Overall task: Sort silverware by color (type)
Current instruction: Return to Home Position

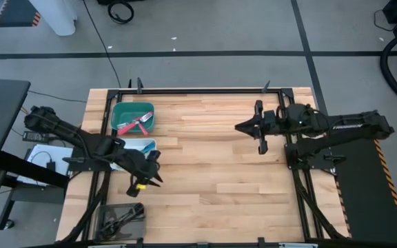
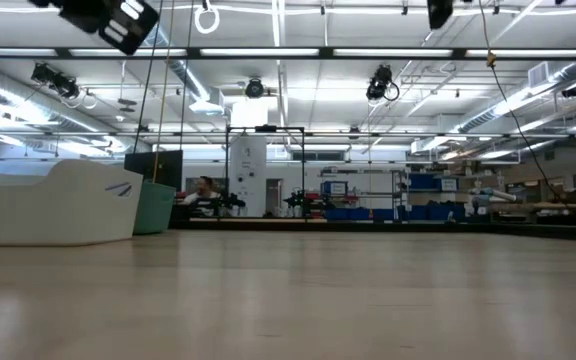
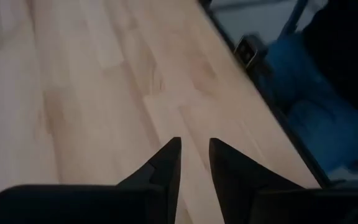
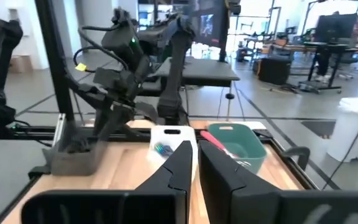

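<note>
Red-handled silverware (image 1: 138, 124) lies in the green bin (image 1: 124, 110) at the table's far left. Blue-handled pieces (image 4: 162, 149) show in the white bin (image 4: 166, 134), which my left arm partly covers in the high view. Dark metal pieces (image 1: 126, 215) lie in the grey bin (image 1: 109, 222) at the near left corner. My left gripper (image 1: 154, 176) hangs above bare wood between the white and grey bins, its fingers (image 3: 173, 165) a narrow gap apart and holding nothing. My right gripper (image 1: 240, 127) is shut and empty over the table's far right part, pointing left.
The wooden table top (image 1: 219, 165) shows no loose pieces between the arms. All three bins stand along the left edge. A black frame rail (image 1: 205, 89) runs along the far edge. In the low view the white bin (image 2: 58, 205) and green bin (image 2: 155, 208) stand at left.
</note>
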Tool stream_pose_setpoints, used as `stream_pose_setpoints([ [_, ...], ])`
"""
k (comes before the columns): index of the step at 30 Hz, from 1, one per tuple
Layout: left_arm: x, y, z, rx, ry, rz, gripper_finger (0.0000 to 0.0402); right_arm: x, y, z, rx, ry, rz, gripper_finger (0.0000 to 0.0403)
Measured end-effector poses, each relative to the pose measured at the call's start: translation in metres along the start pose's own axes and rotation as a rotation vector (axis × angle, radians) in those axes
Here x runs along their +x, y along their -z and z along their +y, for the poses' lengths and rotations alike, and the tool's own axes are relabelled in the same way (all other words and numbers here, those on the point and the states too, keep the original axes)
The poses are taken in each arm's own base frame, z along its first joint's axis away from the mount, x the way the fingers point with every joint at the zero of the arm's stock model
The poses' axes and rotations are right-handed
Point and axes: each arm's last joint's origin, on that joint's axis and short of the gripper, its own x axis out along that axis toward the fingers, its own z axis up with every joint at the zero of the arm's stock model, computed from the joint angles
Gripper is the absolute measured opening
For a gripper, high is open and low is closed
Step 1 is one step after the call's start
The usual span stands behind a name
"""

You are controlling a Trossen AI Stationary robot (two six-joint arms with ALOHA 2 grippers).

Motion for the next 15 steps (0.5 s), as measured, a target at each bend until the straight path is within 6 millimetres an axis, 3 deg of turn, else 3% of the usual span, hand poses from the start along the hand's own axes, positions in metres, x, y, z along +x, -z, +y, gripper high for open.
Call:
stream_pose_setpoints([
  [5, 0.008, 0.032, 0.014, 0.017, -0.007, -0.119, 0.0092, -0.015, 0.030, -0.004, 0.041, 0.030, -0.046, 0.0036],
  [15, 0.029, 0.093, 0.025, -0.004, -0.024, -0.143, 0.0091, -0.028, 0.103, -0.002, 0.064, 0.029, -0.070, 0.0036],
])
